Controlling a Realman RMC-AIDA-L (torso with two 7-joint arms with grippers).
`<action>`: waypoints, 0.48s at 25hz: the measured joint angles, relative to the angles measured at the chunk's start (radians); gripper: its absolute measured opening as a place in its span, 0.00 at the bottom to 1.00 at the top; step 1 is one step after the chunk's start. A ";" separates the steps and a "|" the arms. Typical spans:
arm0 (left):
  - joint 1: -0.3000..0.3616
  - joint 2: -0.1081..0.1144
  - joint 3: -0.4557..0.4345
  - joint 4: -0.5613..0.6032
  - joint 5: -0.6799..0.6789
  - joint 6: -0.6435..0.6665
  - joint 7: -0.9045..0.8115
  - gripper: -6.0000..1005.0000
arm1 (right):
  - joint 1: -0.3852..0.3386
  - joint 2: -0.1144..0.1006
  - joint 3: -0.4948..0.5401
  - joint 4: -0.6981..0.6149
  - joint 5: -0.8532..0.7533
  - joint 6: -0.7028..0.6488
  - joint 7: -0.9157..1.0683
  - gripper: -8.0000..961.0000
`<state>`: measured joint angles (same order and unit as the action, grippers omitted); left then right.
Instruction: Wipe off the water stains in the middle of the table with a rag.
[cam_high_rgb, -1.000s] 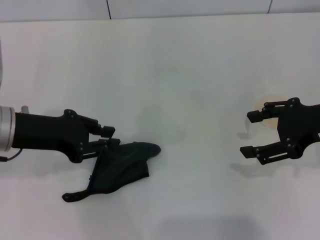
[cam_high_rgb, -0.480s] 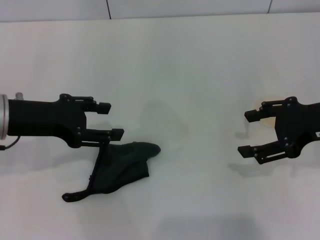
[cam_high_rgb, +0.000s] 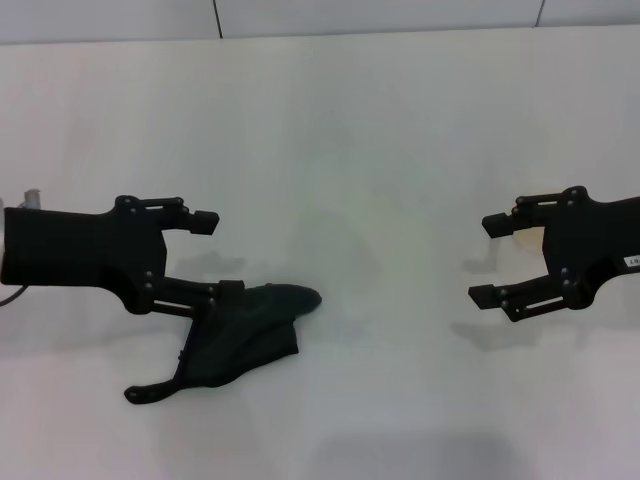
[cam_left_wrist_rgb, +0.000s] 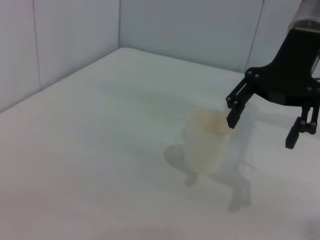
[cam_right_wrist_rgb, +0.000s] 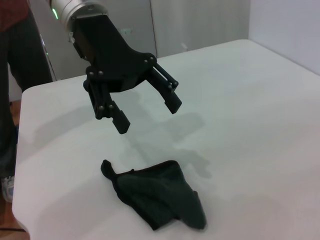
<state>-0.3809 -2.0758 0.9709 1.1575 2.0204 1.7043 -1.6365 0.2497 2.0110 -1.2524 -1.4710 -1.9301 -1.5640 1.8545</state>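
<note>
My left gripper (cam_high_rgb: 215, 255) hangs open above the counter (cam_high_rgb: 330, 130), jaws spread and holding nothing, with the rag (cam_high_rgb: 240, 335) lying crumpled just beneath and free of it. My right gripper (cam_high_rgb: 490, 260) is open too, well apart, near a pale cup (cam_left_wrist_rgb: 205, 140); the stain is not clearly visible. The rag looks set down, the wiping likely finished. If not, I must drop and regrasp it.
</note>
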 joint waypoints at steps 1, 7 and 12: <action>0.003 0.000 0.000 0.004 0.000 0.001 0.005 0.89 | 0.001 0.000 0.000 0.000 0.000 0.001 0.000 0.88; 0.012 -0.001 0.000 0.017 -0.001 0.002 0.023 0.89 | 0.002 0.000 -0.002 0.001 0.000 0.009 0.000 0.88; 0.012 -0.001 0.000 0.017 -0.001 0.002 0.027 0.89 | 0.006 0.000 -0.002 0.001 0.000 0.010 0.001 0.88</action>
<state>-0.3686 -2.0765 0.9708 1.1742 2.0191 1.7060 -1.6096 0.2553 2.0111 -1.2548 -1.4696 -1.9297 -1.5538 1.8557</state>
